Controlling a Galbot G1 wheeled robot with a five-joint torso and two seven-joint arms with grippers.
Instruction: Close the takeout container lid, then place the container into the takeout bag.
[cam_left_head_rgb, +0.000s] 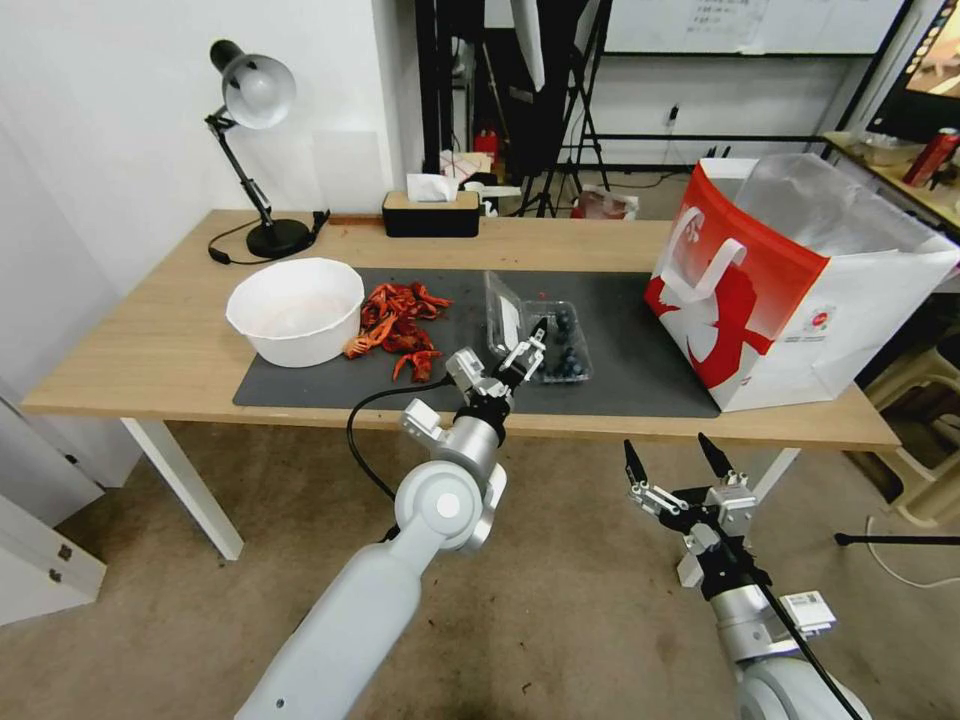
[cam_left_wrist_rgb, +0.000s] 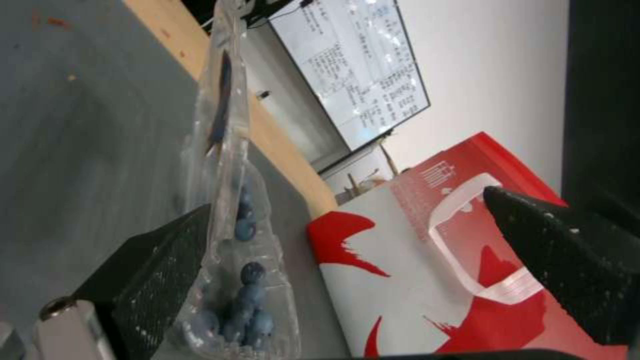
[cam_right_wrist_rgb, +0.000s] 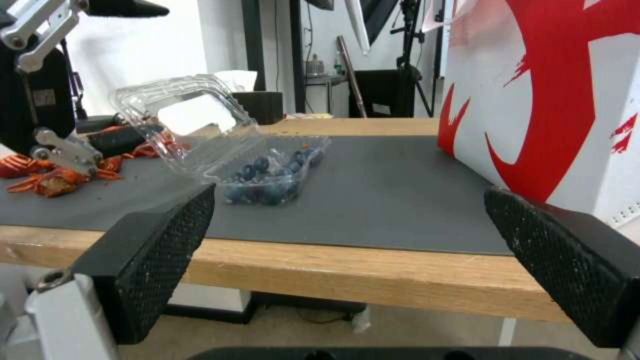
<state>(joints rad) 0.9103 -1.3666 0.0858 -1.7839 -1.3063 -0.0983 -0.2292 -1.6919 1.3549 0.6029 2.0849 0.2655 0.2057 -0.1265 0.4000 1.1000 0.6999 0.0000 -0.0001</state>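
One container: a clear clamshell (cam_left_head_rgb: 562, 345) holding dark blueberries, on the grey mat (cam_left_head_rgb: 620, 375) near the table's front edge, between the crayfish and the bag.
Lid: one, clear, with a white label (cam_right_wrist_rgb: 193, 116); it stands raised off the tray on the side toward the bowl, not shut (cam_left_head_rgb: 503, 312).
Blueberries: a small heap in the tray (cam_right_wrist_rgb: 270, 175); too clustered to count exactly.
Left gripper: one, reached over the front edge of the table to the container (cam_left_head_rgb: 527, 352); jaws wide apart. In the left wrist view one finger (cam_left_wrist_rgb: 157, 275) is at the outer side of the raised lid and the other (cam_left_wrist_rgb: 567, 260) is well off toward the bag, so nothing is clamped.
Right gripper: one, hanging in front of the table just above its top (cam_left_head_rgb: 677, 468), jaws spread wide and holding nothing; both black pads (cam_right_wrist_rgb: 157, 250) frame the container and bag in the right wrist view.
Bag: one, red and white with white handles and foil lining, upright and open on the right end of the table (cam_left_head_rgb: 790, 300), apart from the container.
Crayfish: one loose pile of red pieces on the mat (cam_left_head_rgb: 398, 325), beside the lid.
Bowl: one, white, round, on the mat's left end (cam_left_head_rgb: 296, 310).
Tissue box: one, black, at the back edge (cam_left_head_rgb: 431, 213).
Lamp: one, black, at the back left corner (cam_left_head_rgb: 252, 150).
Table: one, wooden top (cam_left_head_rgb: 150, 350).
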